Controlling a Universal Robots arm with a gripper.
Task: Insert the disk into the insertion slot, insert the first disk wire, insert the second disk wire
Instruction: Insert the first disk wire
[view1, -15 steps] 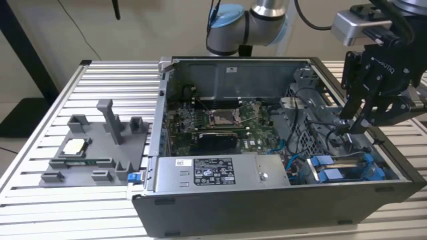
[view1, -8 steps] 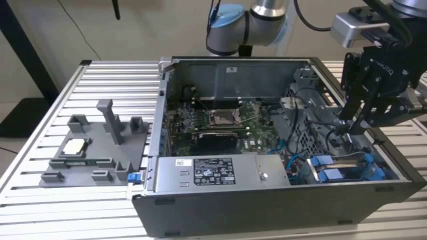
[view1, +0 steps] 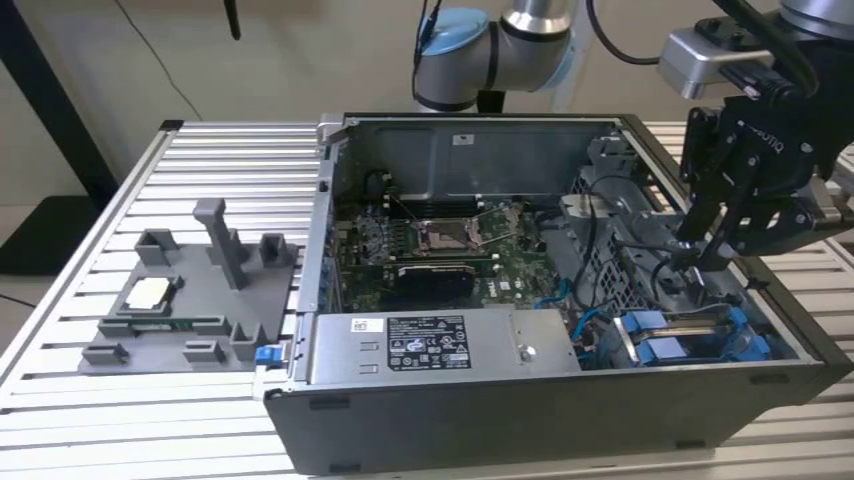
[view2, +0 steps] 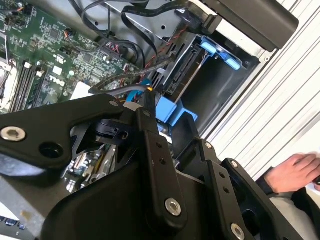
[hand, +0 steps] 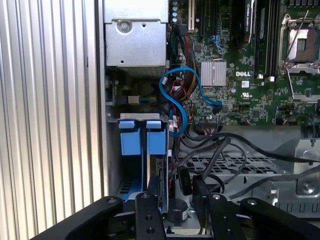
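As far as these views let me judge, the disk (view1: 697, 338) stood seated in the insertion slot (hand: 113, 155), at the computer case's (view1: 561, 420) near corner on the exterior view's right. Two blue tabs (hand: 131, 140) showed side by side there, and which one was the disk's own I could not tell. Its long axis ran along the case's near wall, with the tabs facing the power supply (view1: 441, 342). A looping blue cable (hand: 172, 97) and loose black cables (hand: 220, 150) lay just beside it, between the cage and the motherboard (view1: 427, 240). The pincer (view1: 697, 262) hung just above the disk's end away from the tabs, aimed down among those cables. It was partly spread, not pinching a wire.
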